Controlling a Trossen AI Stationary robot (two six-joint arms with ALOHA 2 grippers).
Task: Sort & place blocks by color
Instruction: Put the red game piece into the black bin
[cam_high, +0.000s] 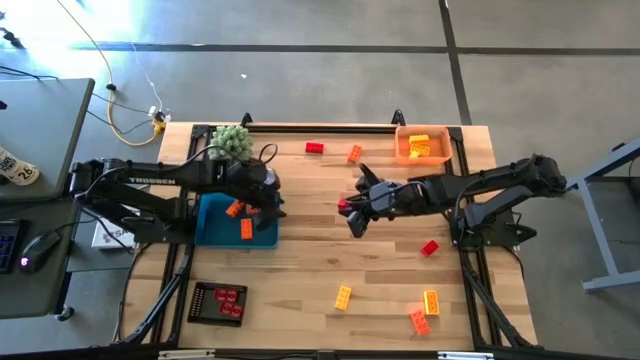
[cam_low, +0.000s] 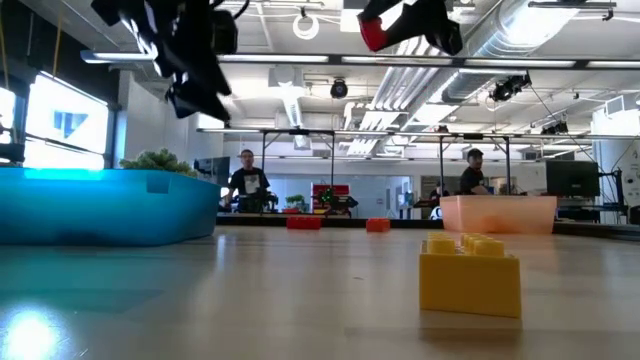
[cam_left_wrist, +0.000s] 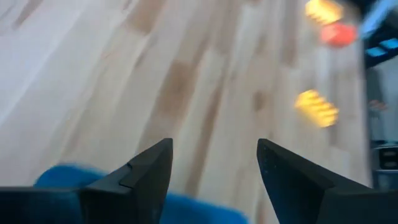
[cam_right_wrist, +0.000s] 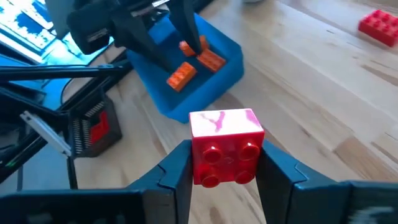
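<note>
My right gripper (cam_high: 349, 212) hangs over the table's middle, shut on a red block (cam_right_wrist: 225, 149), high in the low view (cam_low: 372, 30). My left gripper (cam_left_wrist: 214, 162) is open and empty above the blue tray's (cam_high: 215, 232) right rim, which holds orange blocks (cam_high: 233, 209). Red blocks lie in a black tray (cam_high: 218, 303). Yellow blocks lie in the orange tray (cam_high: 422, 145). Loose on the wood lie red blocks (cam_high: 314, 148) (cam_high: 429, 247), orange blocks (cam_high: 354, 153) (cam_high: 419, 321) and yellow blocks (cam_high: 343, 296) (cam_high: 431, 301). My right gripper pinches the red block by two opposite side walls (cam_right_wrist: 198, 163) between its two fingers, coming from the table's right side. The studded face (cam_right_wrist: 227, 158) looks back toward the wrist camera. The block is lifted clear of the table.
A fuzzy green plant (cam_high: 231, 142) stands at the far edge behind the blue tray. A yellow block (cam_low: 470, 270) sits close in the low view. Bare wood lies between the blue tray and my right gripper. People stand in the room beyond the table.
</note>
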